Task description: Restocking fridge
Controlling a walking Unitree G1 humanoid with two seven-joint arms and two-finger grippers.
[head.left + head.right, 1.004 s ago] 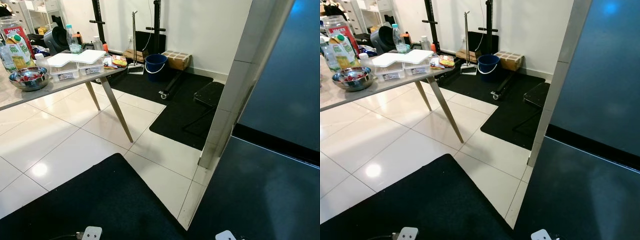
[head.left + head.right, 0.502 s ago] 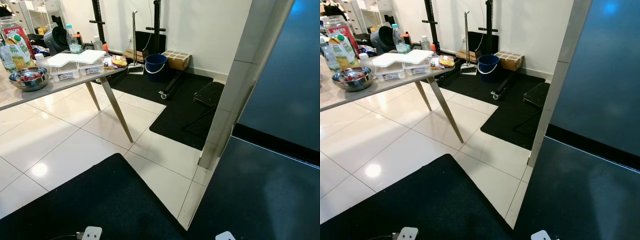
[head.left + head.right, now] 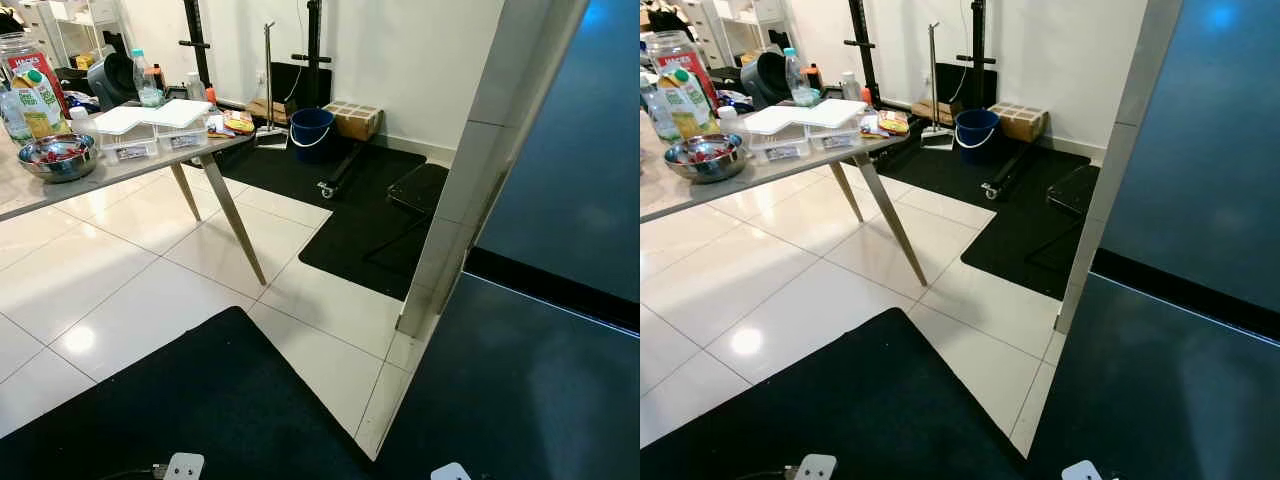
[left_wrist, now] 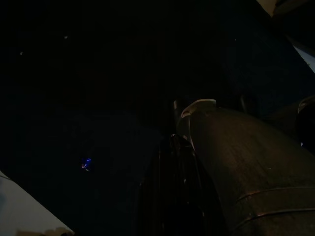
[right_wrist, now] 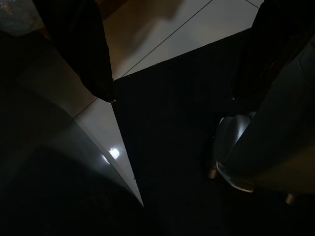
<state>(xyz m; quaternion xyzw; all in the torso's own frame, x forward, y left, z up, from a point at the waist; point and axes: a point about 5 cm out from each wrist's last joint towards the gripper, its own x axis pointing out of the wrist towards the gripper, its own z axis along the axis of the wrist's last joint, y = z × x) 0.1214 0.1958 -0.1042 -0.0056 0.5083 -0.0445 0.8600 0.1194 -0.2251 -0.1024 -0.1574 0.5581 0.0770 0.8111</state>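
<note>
- Probably the fetch stage: both arms low and empty-handed, goods waiting on the table (image 3: 120, 172) at far left, well apart from the robot.
- Best done by turning left and stepping off the black mat (image 3: 200, 400) squarely to the table's edge before raising an arm; worth keeping clear of the slanted table leg.
- Left gripper (image 4: 170, 196) hanging in deep shade; impossible to tell how the jaws stand.
- Right gripper (image 5: 172, 96) hanging over mat and tile, jaws spread wide, holding nothing.
- Juice carton (image 3: 38, 100) upright at the table's far left, cap on, beside a big jar (image 3: 20, 55) with a red label.
- Steel bowl (image 3: 58, 157) near the front edge, holding small red pieces, perhaps berries or sweets; too small to say.
- Two clear plastic boxes (image 3: 150, 140) side by side under white lids, contents not readable.
- Water bottle (image 3: 146, 80) standing behind the boxes.
- Blue bucket (image 3: 311, 133) on the floor by the back wall, inside hidden.
- Cardboard box (image 3: 352, 120) just beside the bucket, closed.
- Dark blue panel (image 3: 570, 170) at right, likely the fridge front, shut.
</note>
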